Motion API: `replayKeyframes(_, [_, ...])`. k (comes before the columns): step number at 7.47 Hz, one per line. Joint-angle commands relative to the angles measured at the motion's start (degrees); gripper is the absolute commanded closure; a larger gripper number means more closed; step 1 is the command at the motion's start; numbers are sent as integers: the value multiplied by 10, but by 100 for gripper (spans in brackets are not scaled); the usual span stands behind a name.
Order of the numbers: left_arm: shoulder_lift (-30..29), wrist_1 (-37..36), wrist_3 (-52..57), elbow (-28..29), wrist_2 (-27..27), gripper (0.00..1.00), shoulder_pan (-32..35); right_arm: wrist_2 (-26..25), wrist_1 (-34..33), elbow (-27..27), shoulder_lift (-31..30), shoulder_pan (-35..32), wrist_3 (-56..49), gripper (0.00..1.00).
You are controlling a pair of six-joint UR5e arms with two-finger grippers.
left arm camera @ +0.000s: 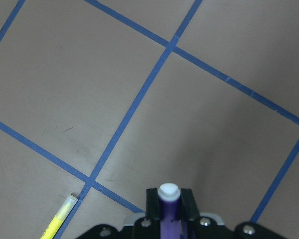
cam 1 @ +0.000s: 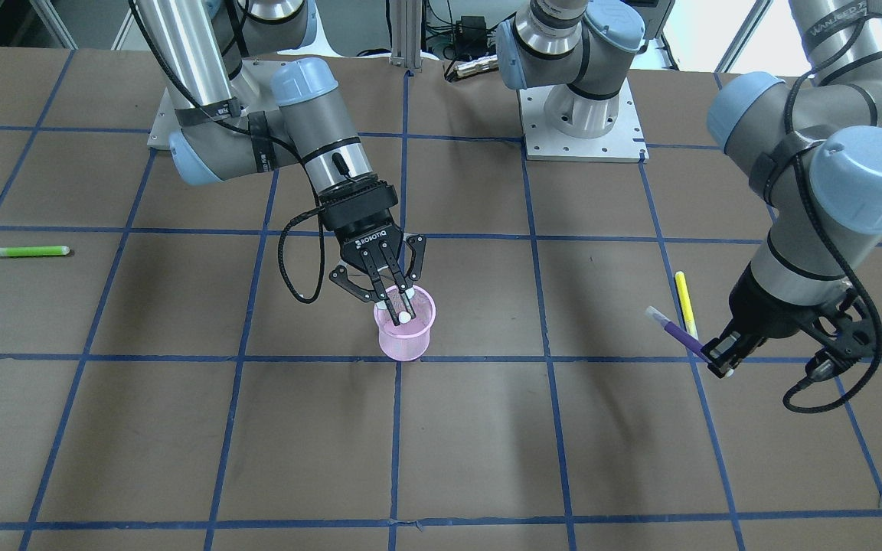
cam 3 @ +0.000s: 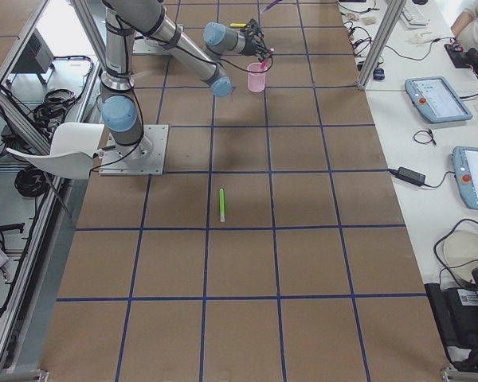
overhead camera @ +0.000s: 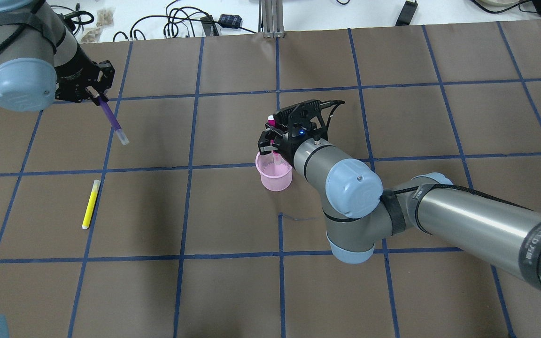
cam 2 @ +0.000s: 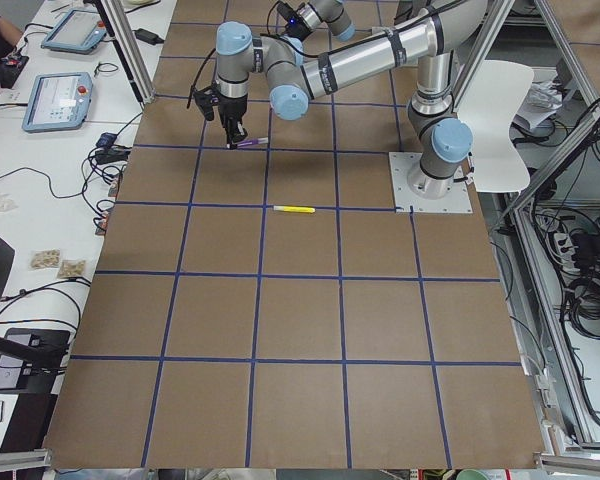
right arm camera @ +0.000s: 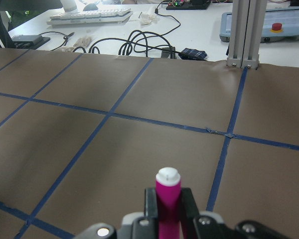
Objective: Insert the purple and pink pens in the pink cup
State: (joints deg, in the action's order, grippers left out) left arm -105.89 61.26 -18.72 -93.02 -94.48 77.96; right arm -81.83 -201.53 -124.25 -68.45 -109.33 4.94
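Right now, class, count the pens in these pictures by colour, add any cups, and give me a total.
purple pen: 1
pink pen: 1
yellow pen: 1
green pen: 1
pink cup: 1
Total: 5 things, 4 pens and 1 cup
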Motion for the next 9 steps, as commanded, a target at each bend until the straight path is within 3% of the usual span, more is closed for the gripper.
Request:
replayKeyframes(1, [-1,-17,0,0,0,100,8,-6,3,0,8,-5,9,29])
replayKeyframes(2, [-1,-18,-1,0,0,100,11,-6,1,1,7,-5,9,7])
replayKeyframes(3, [1,-19,-1,0,-1,100,15,-7,3,5,3,-4,9,0])
replayKeyframes(4, [2,-25,-18,3,0,100,24,-6,10,8,-7,4,9,0])
replayKeyframes(5, [11,-32,-49,6,0,100,52,-7,73,23,-25,13,9,0])
replayKeyframes(7, [14,-58,-153,4,-4,100,130,-6,320,102,-89,48,7,0])
replayKeyframes(9, [5,-90,-236,-3,-52,100,199,-7,476,157,-106,93,3,0])
